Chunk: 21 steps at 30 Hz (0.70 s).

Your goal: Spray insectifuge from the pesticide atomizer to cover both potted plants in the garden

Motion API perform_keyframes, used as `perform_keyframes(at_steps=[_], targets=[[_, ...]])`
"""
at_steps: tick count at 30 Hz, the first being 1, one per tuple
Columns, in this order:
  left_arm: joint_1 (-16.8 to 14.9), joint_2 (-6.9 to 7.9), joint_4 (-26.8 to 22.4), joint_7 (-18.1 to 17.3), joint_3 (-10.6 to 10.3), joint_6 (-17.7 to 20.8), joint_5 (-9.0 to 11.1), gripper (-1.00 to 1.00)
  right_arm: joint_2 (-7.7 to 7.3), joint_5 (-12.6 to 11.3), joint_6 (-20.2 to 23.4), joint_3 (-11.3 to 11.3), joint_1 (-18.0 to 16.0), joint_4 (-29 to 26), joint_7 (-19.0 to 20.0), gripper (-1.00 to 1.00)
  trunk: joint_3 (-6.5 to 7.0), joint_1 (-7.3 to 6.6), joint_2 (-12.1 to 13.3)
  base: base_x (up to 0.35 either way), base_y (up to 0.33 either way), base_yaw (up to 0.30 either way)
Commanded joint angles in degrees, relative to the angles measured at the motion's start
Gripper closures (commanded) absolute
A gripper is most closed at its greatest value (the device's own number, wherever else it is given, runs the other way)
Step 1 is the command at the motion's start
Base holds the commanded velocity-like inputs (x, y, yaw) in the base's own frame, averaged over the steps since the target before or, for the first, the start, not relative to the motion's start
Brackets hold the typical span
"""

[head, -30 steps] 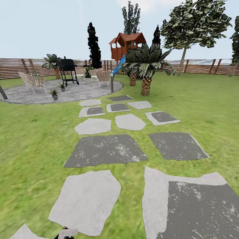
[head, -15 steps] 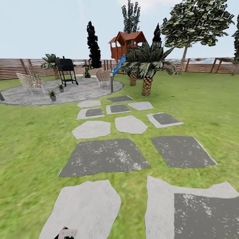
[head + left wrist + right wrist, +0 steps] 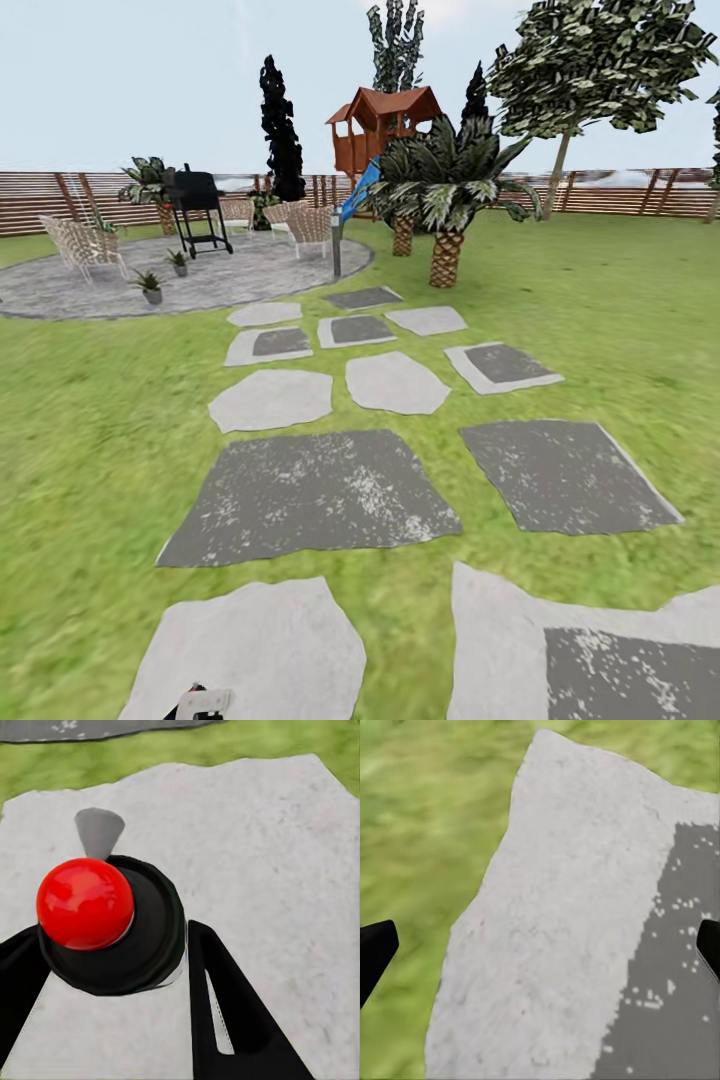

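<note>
Beside the black wheeled grill (image 3: 196,211) sit two small grey-potted green plants (image 3: 150,285) (image 3: 179,262) — left gripper (image 3: 112,967) grips a red-knobbed black object (image 3: 105,922), right gripper (image 3: 540,945) gapes empty.

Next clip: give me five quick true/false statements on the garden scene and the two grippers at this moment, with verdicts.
1. Two small potted plants stand on the round grey paving. True.
2. The black grill stands on the lawn beside the palm. False: it stands on the paving, near the wicker chairs.
3. The right gripper has its fingers spread wide apart, with nothing between them. True.
4. A stone path leads across the grass toward the paving. True.
5. The left gripper hangs over grass. False: a pale stone slab lies under it.
</note>
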Motion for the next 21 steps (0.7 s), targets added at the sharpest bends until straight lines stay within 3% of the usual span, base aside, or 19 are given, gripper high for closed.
perform_keyframes(at_steps=[1, 21], targets=[[-0.03, -0.03, 0.05, -0.01, 0.18, -0.19, -0.03, 1.00, 0.00, 0.02, -0.17, -0.03, -0.03, 0.04, -0.01, -1.00, -0.05, 0.02, -0.02, 0.340, 0.000, 0.000], [-0.03, 0.00, 0.05, -0.05, 0.18, -0.19, -0.05, 1.00, 0.00, 0.02, -0.13, -0.03, -0.03, 0.04, -0.01, -1.00, -0.05, 0.02, -0.02, 0.340, 0.000, 0.000]])
